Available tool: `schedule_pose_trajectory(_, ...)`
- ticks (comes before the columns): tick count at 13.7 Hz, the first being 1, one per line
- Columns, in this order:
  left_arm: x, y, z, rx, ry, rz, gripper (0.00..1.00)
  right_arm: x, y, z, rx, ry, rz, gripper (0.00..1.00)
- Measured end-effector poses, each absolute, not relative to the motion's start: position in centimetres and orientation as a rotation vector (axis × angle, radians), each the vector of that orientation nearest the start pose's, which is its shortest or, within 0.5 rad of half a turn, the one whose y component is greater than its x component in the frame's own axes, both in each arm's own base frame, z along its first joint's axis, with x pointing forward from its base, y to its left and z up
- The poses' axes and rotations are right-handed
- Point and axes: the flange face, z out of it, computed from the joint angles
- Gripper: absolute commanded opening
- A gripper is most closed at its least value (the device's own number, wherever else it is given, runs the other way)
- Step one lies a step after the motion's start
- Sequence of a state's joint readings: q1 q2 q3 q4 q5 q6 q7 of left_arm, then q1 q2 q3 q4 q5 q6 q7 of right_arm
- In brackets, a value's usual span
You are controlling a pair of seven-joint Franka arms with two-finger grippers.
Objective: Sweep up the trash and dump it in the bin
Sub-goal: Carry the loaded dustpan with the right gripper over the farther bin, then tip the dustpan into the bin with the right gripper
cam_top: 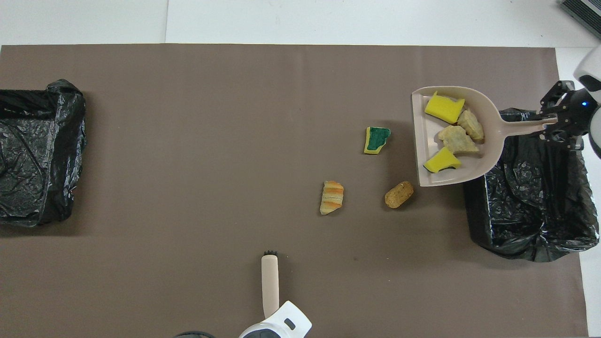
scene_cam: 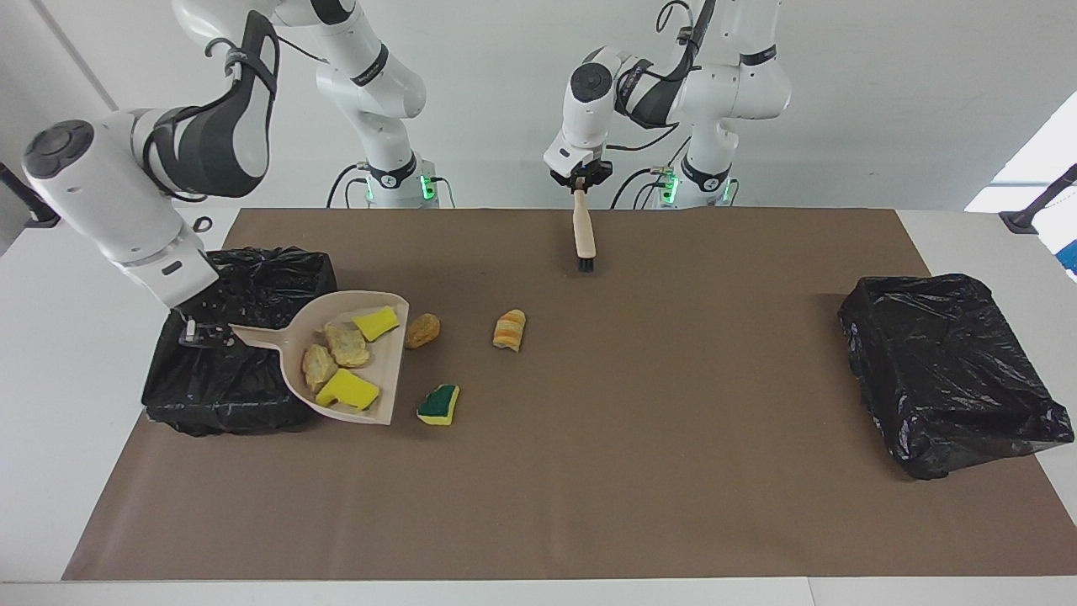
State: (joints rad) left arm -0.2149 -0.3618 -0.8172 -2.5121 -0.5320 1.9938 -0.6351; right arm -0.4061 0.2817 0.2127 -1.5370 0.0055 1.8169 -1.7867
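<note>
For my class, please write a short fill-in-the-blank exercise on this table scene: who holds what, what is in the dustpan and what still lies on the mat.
1. The right gripper holds the dustpan by its ____.
2. The dustpan carries ____ pieces of trash.
3. The left gripper holds the ____, bristles down.
4. The green-backed sponge, the tan lump and the orange striped lump lie on the ____ mat.

Missing words: handle; four; brush; brown
</note>
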Motion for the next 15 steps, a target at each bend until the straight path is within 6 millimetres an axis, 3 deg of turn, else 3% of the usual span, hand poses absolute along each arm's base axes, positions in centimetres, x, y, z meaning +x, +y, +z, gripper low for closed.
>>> schedule_pose_trajectory(2, 19.4, -36.8, 34.6, -3.087, 0.076, 0.466, 0.01, 61.4, -19.3, 50.1, 2.205, 2.276, 0.08, 0.0)
schedule_pose_trajectory(4, 19.6, -36.7, 34.3, -3.086, 0.073, 0.479, 0.08, 59.5, -24.1, 50.9, 2.177, 2.261, 0.025, 0.0)
schedule_pose_trajectory(6, 19.6, -36.7, 34.2, -3.088, 0.097, 0.483, 0.11, 58.1, -27.0, 51.4, 2.152, 2.227, -0.103, 0.0)
schedule_pose_trajectory(7, 19.6, -36.7, 34.2, -3.088, 0.104, 0.484, 0.12, 57.9, -27.5, 51.4, 2.127, 2.221, -0.175, 0.0)
schedule_pose_trajectory(9, 19.6, -36.6, 34.1, -3.085, 0.11, 0.487, 0.26, 57.9, -27.7, 51.6, 2.088, 2.189, -0.309, 0.0)
schedule_pose_trajectory(10, 19.6, -36.5, 34.0, -3.084, 0.113, 0.488, 0.26, 58.0, -27.4, 51.8, 2.077, 2.144, -0.39, 0.0)
schedule_pose_trajectory(15, 20.4, -36.1, 33.7, -3.092, 0.142, 0.507, 0.33, 58.8, -21.1, 54.4, 1.941, 2.0, -0.762, 0.0)
